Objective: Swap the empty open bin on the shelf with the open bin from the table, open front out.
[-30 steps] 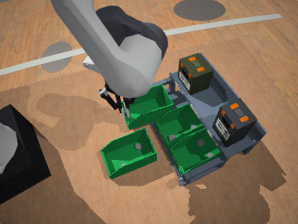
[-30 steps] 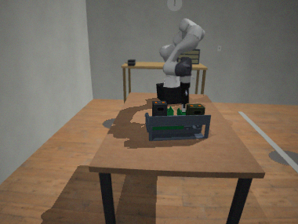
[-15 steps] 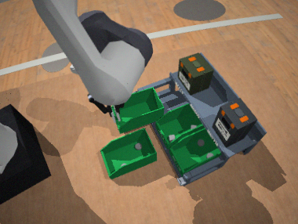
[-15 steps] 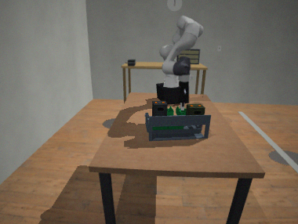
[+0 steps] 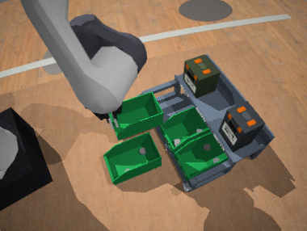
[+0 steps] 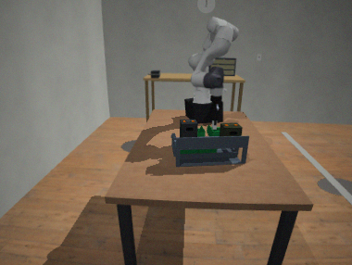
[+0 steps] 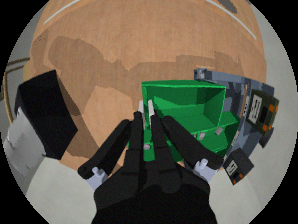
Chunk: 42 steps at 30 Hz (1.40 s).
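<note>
My gripper (image 7: 146,106) is shut on the front wall of the empty green bin (image 5: 138,114), which hangs in the air beside the grey shelf (image 5: 210,133); the bin also shows in the wrist view (image 7: 182,112). The arm hides all but the tips of the fingers in the top view. Below it, the green bin with parts (image 5: 133,158) stands on the table in front of the shelf. The shelf's bin place (image 5: 171,102) farthest up the top view is empty. Two more green bins (image 5: 183,127) (image 5: 202,155) with parts sit in the shelf, open fronts out.
Two dark boxes with orange marks (image 5: 201,75) (image 5: 241,127) stand on the shelf's upper board. The robot's black base (image 5: 18,157) is at the left. In the exterior view the shelf (image 6: 209,149) stands mid-table with the arm behind it.
</note>
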Tool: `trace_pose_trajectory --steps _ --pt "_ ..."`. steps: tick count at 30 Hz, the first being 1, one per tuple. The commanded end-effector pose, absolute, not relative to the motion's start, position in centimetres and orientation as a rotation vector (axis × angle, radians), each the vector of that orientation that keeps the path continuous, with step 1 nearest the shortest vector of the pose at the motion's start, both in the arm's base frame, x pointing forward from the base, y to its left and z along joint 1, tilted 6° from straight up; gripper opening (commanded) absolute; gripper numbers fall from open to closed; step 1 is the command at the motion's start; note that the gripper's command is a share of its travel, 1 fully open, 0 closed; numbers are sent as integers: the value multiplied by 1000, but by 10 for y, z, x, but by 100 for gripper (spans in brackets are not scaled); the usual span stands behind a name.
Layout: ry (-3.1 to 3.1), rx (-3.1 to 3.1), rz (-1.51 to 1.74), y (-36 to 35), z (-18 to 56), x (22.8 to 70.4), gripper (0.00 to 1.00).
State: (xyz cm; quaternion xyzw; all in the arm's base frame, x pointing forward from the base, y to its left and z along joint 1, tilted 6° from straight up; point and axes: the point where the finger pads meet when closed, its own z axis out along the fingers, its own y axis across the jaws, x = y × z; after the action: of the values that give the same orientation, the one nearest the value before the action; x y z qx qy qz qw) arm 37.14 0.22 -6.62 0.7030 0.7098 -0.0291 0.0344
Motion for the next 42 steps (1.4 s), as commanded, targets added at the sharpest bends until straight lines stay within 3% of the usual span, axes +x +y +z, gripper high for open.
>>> trace_pose_trajectory --steps 1,42 --pt "2197 2128 -88 -1 -67 371 0" --pt "2197 2128 -88 -1 -67 360 0"
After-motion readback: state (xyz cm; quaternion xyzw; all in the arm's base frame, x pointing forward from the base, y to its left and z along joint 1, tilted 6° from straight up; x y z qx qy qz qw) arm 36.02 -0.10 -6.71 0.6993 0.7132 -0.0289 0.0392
